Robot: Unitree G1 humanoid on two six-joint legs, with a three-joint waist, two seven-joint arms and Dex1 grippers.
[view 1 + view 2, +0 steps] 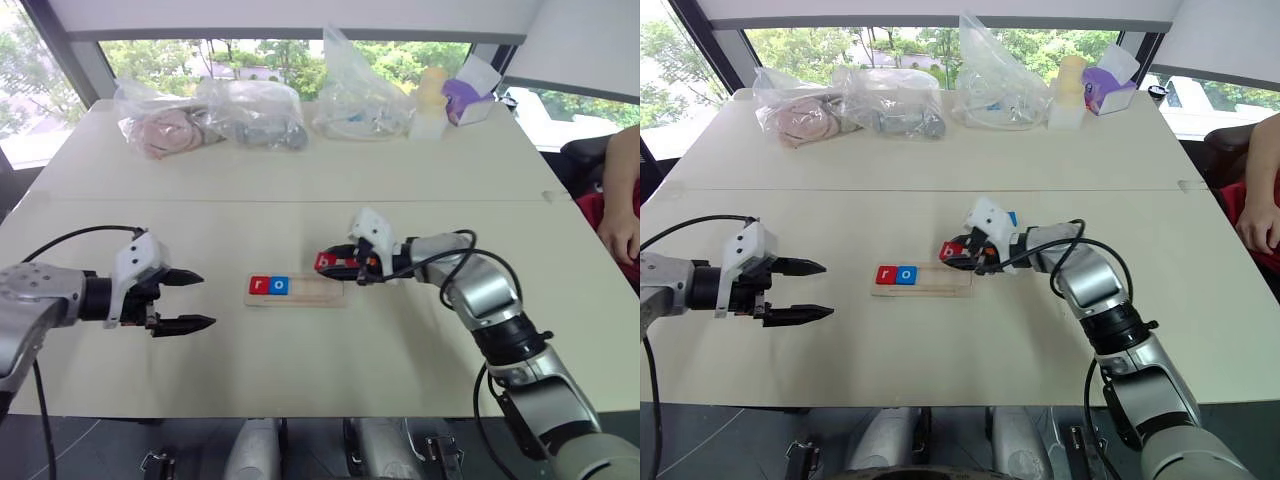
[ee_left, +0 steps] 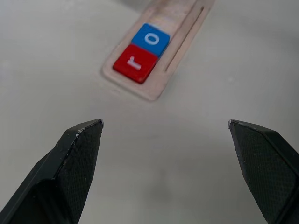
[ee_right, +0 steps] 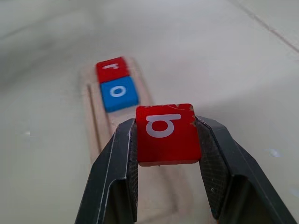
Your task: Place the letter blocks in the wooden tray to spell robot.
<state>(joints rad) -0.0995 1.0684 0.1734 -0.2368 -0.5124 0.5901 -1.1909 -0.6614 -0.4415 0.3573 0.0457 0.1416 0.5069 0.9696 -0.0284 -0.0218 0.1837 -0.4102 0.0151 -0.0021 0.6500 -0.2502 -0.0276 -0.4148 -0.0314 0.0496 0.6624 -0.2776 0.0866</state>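
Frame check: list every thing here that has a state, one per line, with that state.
r block: flat in the tray, first slot.
Blue o block: flat in the tray, second slot, beside the r.
b block: clamped in the right gripper, above the tray.
Tray: on the table, the slots past the o empty.
Right gripper: shut on the b block.
Left gripper: open, empty, apart from the tray.
Bags: at the far edge, untouched.

tray (image 1: 315,291) - red r (image 1: 259,286), blue o (image 1: 279,286) | red b (image 3: 167,133) - held above
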